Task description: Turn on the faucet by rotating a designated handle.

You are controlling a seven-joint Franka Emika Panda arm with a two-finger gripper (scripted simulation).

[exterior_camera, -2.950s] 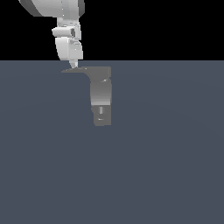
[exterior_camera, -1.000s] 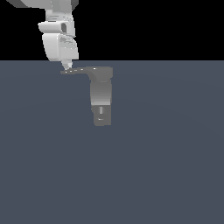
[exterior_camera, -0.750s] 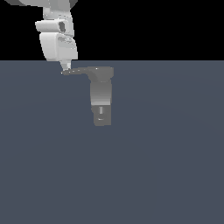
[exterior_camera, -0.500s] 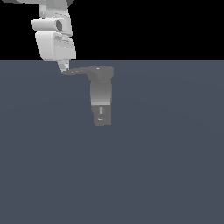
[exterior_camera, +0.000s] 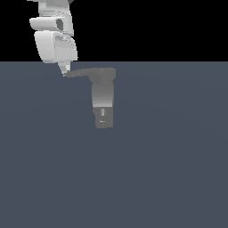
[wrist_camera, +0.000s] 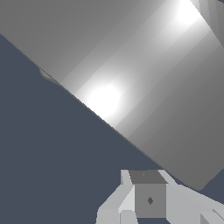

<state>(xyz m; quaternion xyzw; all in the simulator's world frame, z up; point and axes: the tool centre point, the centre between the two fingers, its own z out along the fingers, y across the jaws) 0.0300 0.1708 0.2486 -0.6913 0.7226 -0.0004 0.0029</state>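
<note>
The faucet (exterior_camera: 103, 102) is a small grey upright column with a lighter middle and a darker boxy base with a pale slot. Its handle (exterior_camera: 82, 72) is a thin flat grey lever pointing toward the exterior view's left from the top. My white gripper (exterior_camera: 65, 72) comes down from above and its tip touches the pointed end of the handle. The fingers look close together, but the frames do not show whether they are open or shut. In the wrist view a broad shiny grey surface of the handle (wrist_camera: 131, 74) fills most of the picture, with a finger (wrist_camera: 148, 199) beside it.
A flat dark blue-grey floor (exterior_camera: 169, 169) spreads around the faucet. The background above it is black.
The gripper has moved toward the exterior view's left, to the handle's tip. The handle's pointed end has moved slightly lower in that view.
</note>
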